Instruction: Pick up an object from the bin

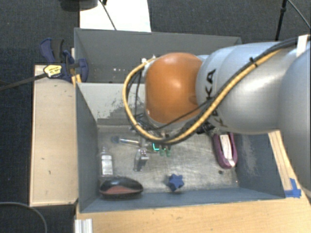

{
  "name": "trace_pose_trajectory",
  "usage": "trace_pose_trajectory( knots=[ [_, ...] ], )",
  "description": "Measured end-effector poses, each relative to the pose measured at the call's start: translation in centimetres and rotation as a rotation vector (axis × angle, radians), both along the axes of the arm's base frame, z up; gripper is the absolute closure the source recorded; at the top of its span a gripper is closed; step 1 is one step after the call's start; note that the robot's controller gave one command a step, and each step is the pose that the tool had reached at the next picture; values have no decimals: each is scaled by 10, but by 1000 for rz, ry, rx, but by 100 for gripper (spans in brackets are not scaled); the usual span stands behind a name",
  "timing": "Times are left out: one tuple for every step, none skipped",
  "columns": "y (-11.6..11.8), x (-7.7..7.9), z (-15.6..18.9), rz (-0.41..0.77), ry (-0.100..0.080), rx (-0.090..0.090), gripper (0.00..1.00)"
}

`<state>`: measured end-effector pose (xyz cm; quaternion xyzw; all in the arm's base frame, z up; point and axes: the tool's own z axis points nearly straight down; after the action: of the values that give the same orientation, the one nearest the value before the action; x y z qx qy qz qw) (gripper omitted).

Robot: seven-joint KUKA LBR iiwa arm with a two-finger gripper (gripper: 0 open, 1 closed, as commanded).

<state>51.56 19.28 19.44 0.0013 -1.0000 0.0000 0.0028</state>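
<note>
Grey metal bin (90, 144), floor scuffed, few loose items spread apart. Gripper (143, 158) low over left-centre floor beneath orange wrist cover (170, 86); open or clenched: cannot tell. Nearest item: thin grey rod-like piece (124, 141), just beside gripper toward back wall. Likely light, stiff, smooth, lying flat, so prone to slip; best pinched across its middle. Small clear bottle (106, 164) near left wall, dark oval item (120, 187) at front-left corner, blue star-shaped toy (175, 182) at front, purple-and-white item (225, 150) on right.
</note>
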Motion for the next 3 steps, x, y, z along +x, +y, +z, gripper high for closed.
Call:
trace_pose_trajectory(
  knots=[
    [-71,60,-125,-63,-12,3,0],
    [-78,78,-93,-169,-12,1,0],
    [-97,66,-94,-298,-6,-1,0]
  ],
)
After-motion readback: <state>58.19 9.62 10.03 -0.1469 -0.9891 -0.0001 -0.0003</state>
